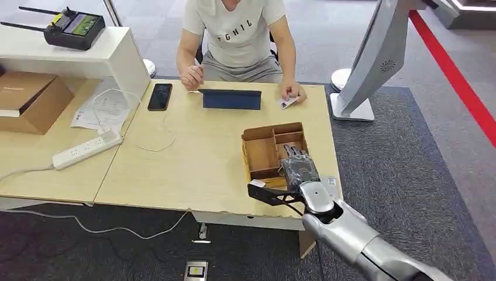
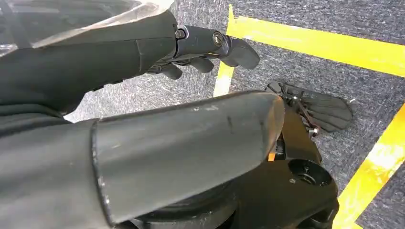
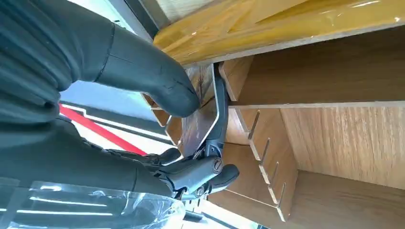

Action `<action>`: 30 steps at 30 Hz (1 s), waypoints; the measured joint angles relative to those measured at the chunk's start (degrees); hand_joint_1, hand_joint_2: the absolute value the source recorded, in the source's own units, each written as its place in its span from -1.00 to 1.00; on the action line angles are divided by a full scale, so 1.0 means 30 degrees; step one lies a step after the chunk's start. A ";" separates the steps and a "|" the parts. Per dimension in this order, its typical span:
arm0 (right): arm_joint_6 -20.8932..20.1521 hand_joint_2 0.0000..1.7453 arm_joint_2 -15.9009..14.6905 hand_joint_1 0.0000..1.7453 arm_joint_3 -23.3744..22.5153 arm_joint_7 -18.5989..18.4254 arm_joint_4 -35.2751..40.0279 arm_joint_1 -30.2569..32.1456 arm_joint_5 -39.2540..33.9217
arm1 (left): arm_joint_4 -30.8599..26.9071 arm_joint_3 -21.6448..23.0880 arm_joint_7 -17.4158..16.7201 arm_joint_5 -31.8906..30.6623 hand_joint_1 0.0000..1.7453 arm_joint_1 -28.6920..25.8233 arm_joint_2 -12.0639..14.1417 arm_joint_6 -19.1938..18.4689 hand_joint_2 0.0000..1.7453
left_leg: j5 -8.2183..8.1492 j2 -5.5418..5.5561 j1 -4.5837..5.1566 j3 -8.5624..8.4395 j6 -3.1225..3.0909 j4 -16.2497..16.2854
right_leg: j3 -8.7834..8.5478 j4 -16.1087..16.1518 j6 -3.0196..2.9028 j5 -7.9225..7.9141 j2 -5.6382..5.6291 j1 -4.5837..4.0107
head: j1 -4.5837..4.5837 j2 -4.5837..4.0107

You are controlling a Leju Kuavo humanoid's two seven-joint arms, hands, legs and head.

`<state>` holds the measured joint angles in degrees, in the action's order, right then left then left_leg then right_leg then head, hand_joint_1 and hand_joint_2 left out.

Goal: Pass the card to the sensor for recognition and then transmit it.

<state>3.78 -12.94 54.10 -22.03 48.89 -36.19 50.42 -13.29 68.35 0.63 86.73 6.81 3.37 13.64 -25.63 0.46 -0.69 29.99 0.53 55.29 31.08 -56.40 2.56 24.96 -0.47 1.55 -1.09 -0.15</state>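
Wooden and split into compartments, the box (image 1: pixel 269 149) sat near the right front edge of the table (image 1: pixel 193 158). The right hand (image 1: pixel 298 170) reached down into it, and the right wrist view showed the thumb and fingers (image 3: pixel 200 174) pinching a card (image 3: pixel 198 121) by the slotted divider. The left hand (image 2: pixel 200 47) hung over grey carpet with yellow lines, fingers loosely curled and holding nothing. Across the table a person (image 1: pixel 237 35) sat behind a dark tablet (image 1: pixel 231 99), holding a small card (image 1: pixel 288 103). A phone (image 1: pixel 159 96) lay nearby.
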 joint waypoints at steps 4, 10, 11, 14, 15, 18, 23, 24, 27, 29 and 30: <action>0.0014 1.00 -0.0007 1.00 -0.0007 0.0000 0.0022 -0.0001 0.0065 | 0.0000 0.0000 0.0000 0.0000 -1.00 0.0000 -0.0007 0.0036 -1.00 | 0.0000 0.0000 0.0000 0.0000 0.0000 0.0000 | -0.0001 0.0000 0.0000 0.0000 0.0000 0.0000 | 0.0000 0.0000; 0.1049 1.00 -0.0131 1.00 -0.0066 -0.0029 0.0371 0.0006 0.0990 | 0.0000 0.0000 0.0065 -0.0007 -1.00 0.0002 -0.0022 -0.0014 -1.00 | 0.0000 0.0000 0.0000 0.0002 0.0000 0.0000 | 0.0001 0.0000 0.0000 0.0000 0.0000 0.0000 | 0.0000 0.0000; 0.1174 1.00 -0.0167 1.00 -0.0094 -0.0029 0.0466 0.0012 0.1086 | 0.0000 0.0000 0.0073 -0.0014 -1.00 0.0000 -0.0022 -0.0065 -1.00 | 0.0000 0.0001 0.0000 0.0003 0.0000 0.0000 | 0.0002 0.0000 0.0000 0.0000 0.0000 0.0000 | 0.0000 0.0000; 0.2227 1.00 -0.0269 1.00 -0.0335 0.0290 0.0859 0.0041 0.2052 | 0.0000 0.0000 0.0226 -0.0131 -1.00 -0.0003 -0.0022 -0.0109 -1.00 | 0.0000 -0.0001 0.0000 0.0005 0.0000 0.0000 | 0.0005 -0.0001 0.0000 0.0000 0.0000 0.0000 | 0.0000 0.0000; 0.2573 1.00 -0.0343 1.00 -0.0474 0.0526 0.1094 0.0057 0.2435 | 0.0000 0.0000 0.0277 -0.0189 -1.00 -0.0002 -0.0022 -0.0117 -1.00 | 0.0000 -0.0001 0.0000 0.0003 0.0000 0.0000 | 0.0005 -0.0001 0.0000 0.0000 0.0000 0.0000 | 0.0000 0.0000; 0.2936 1.00 -0.0547 1.00 -0.0700 0.0838 0.1873 0.0080 0.2936 | 0.0000 0.0000 0.0372 -0.0255 -1.00 0.0000 -0.0029 -0.0117 -1.00 | 0.0000 0.0001 0.0000 0.0001 0.0000 0.0000 | 0.0004 0.0000 0.0000 0.0000 0.0000 0.0000 | 0.0000 0.0000; 0.3351 1.00 -0.0940 1.00 -0.1086 0.0838 0.3105 0.0508 0.3876 | 0.0000 0.0000 0.0452 -0.0532 -1.00 -0.0006 -0.0022 -0.0263 -1.00 | 0.0000 0.0000 0.0000 0.0002 0.0000 0.0000 | 0.0003 0.0001 0.0000 0.0000 0.0000 0.0000 | 0.0000 0.0000; 0.3366 1.00 -0.1085 1.00 -0.1159 0.0794 0.3448 0.0639 0.3971 | 0.0000 0.0000 0.0466 -0.0648 -1.00 -0.0005 -0.0007 -0.0356 -1.00 | -0.0001 0.0000 0.0001 0.0002 0.0000 0.0001 | 0.0004 0.0002 0.0000 0.0000 0.0000 0.0000 | 0.0000 0.0000; 0.3322 1.00 -0.1552 1.00 -0.1443 0.0568 0.4628 0.1073 0.4065 | 0.0000 0.0000 0.0525 -0.0838 -1.00 -0.0010 0.0073 -0.0510 -1.00 | -0.0001 0.0002 0.0001 0.0005 -0.0001 0.0001 | 0.0004 0.0003 0.0000 0.0001 0.0000 0.0001 | 0.0000 0.0000; 0.3308 1.00 -0.1815 1.00 -0.1559 0.0481 0.5276 0.1270 0.4116 | 0.0000 0.0000 0.0568 -0.0910 -1.00 -0.0005 0.0117 -0.0510 -1.00 | -0.0001 -0.0001 0.0001 0.0005 0.0000 0.0000 | 0.0005 0.0003 0.0000 0.0001 0.0000 0.0001 | 0.0007 0.0000; 0.3301 1.00 -0.1938 1.00 -0.1610 0.0452 0.5529 0.1347 0.4116 | 0.0000 0.0000 0.0575 -0.0939 -1.00 -0.0004 0.0139 -0.0510 -1.00 | -0.0001 0.0000 0.0001 0.0005 0.0000 0.0000 | 0.0004 0.0003 0.0000 0.0001 0.0000 0.0001 | 0.0000 0.0000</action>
<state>13.68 -18.75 49.27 -20.68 65.48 -32.14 62.77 -13.29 68.35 2.36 83.91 6.80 3.78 12.11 -25.63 0.46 -0.68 30.00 0.53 55.30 31.09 -56.39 2.56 24.96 -0.47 1.55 -1.09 -0.15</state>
